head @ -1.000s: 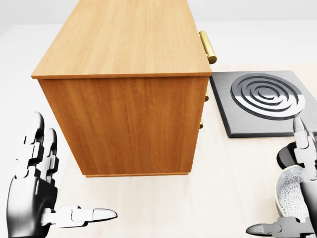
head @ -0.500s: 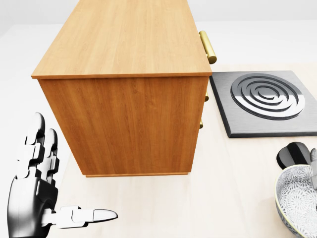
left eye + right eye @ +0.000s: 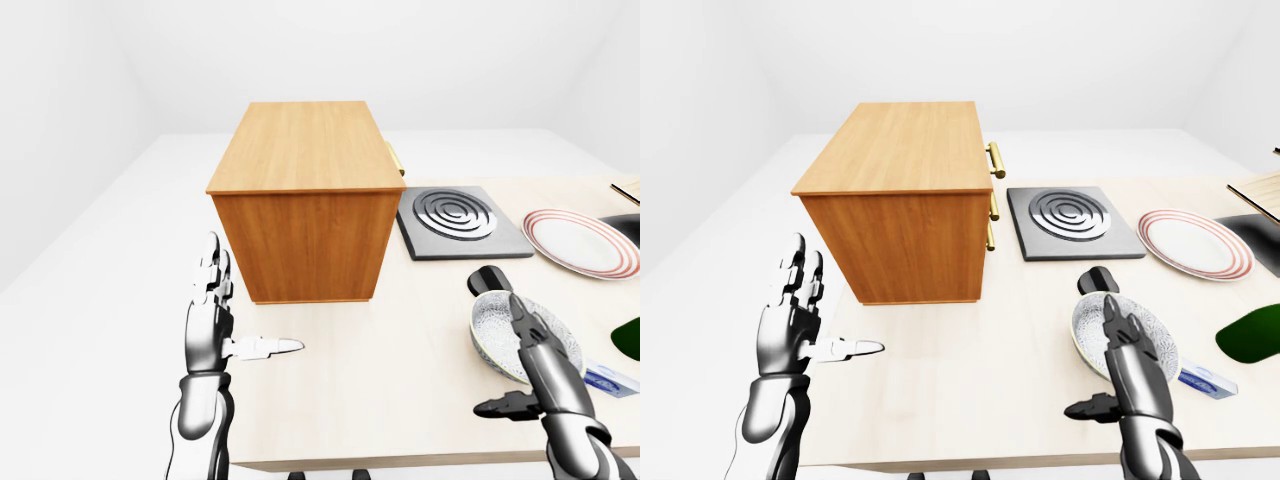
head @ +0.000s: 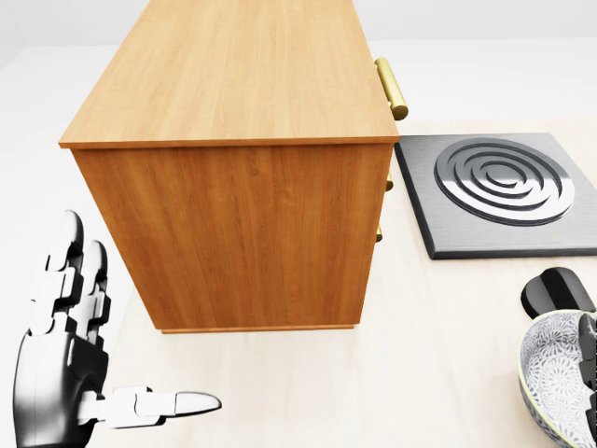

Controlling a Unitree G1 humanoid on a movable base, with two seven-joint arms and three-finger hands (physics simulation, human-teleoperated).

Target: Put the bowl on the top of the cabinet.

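From my feed: cabinet (image 3: 305, 190) reads as warm wood with visible grain, satin finish, handles (image 3: 995, 160) brassy polished metal. Surface (image 3: 400, 360) looks like pale light wood, matt, faint grain. Hob plate (image 3: 460, 222) is dark grey matt slab with brushed-metal concentric rings. Bowl (image 3: 1125, 335) looks glazed ceramic, grey-white fine pattern inside, glossy. Black knob-like piece (image 4: 555, 291) beside it is shiny plastic. Plate (image 3: 1195, 243) glossy white with red rim stripes. Both hands, left hand (image 3: 212, 330) and right hand (image 3: 1130, 375), are polished grey metal with black glossy segments.
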